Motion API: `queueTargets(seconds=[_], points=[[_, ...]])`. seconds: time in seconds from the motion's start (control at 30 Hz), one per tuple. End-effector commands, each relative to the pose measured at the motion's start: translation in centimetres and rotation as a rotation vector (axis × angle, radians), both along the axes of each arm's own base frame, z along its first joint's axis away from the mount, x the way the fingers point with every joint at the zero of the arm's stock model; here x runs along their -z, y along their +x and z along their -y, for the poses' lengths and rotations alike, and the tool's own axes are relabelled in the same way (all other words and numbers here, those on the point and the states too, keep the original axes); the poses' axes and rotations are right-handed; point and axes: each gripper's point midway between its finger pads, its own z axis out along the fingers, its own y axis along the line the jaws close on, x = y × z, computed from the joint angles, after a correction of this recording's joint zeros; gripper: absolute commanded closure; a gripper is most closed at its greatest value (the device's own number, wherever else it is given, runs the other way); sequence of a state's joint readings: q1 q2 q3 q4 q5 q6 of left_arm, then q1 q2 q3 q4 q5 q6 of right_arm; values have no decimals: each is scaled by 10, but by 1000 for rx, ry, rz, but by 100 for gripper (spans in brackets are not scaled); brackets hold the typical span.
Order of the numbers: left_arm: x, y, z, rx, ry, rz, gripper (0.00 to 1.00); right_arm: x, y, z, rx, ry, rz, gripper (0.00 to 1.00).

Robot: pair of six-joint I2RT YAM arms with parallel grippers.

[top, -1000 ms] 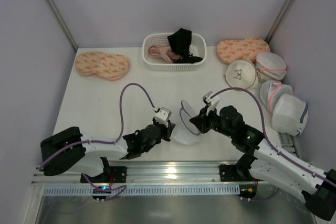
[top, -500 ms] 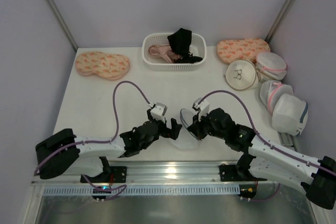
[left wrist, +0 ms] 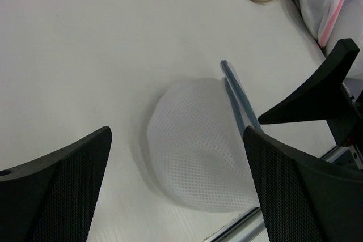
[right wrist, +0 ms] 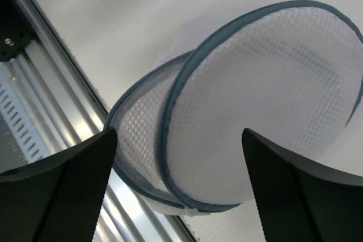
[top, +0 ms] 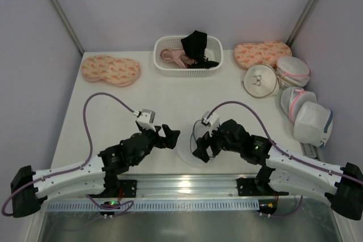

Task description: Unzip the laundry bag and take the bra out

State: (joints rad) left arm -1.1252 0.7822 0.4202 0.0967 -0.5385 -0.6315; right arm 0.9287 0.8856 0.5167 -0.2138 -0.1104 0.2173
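Note:
The laundry bag (top: 186, 152) lies near the table's front edge, a white mesh dome with a blue-grey zip rim. In the right wrist view the laundry bag (right wrist: 249, 100) gapes, its two rimmed halves splayed apart. Nothing dark shows through the mesh. My left gripper (top: 169, 135) hovers open just left of it, and the bag (left wrist: 195, 157) sits between and beyond its fingers. My right gripper (top: 203, 147) is open over the bag's right side, touching nothing I can see. The black bra (top: 195, 43) hangs over the rim of the white basket (top: 170, 67) at the back.
A pale pink bra (top: 173, 56) shares the basket. Orange patterned padded pieces lie back left (top: 110, 70) and back right (top: 262, 54). A flat round bag with a small dark emblem and several trimmed mesh bags (top: 306, 111) line the right edge. A metal rail (top: 187, 185) runs along the front.
Both grippers have opened and let go of the bag. The left arm drew back to the left; the right gripper dropped down and left over the bag, whose raised half sank.

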Motion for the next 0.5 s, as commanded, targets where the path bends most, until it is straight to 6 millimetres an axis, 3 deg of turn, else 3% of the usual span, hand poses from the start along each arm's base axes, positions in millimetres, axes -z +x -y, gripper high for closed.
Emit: queueTargets(seconds=[0.0,0.2,0.33,0.43,0.47], points=[[-3,-3,-8,-21,0,-30,1,-39,-6,-17,-58,102,50,1],[-20,-10,-12,2,-56,-23,1,-96,3,1,64,214,142,1],[-25,-12,-16,3,-66,-19,0,-112,5,8,102,245,165,0],[-26,-15,-17,17,-73,-25,1,-119,17,20,219,258,171,1],[-24,-17,-16,31,-71,-33,1,-118,28,33,318,242,189,1]])
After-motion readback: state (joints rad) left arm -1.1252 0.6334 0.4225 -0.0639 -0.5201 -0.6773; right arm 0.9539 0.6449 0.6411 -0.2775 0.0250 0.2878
